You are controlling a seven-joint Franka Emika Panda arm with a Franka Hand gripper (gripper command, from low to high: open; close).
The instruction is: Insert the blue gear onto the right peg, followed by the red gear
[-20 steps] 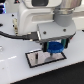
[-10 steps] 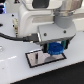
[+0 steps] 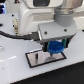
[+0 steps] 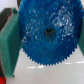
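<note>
Bright, even light; both views soft and blurred.

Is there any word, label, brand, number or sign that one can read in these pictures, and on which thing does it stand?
None can be read.
The blue gear shows only teeth and a centre hole, no print.
The claw, the grey plate and the arm's white housing show no legible marking; both views are too blurred for small text.
</note>
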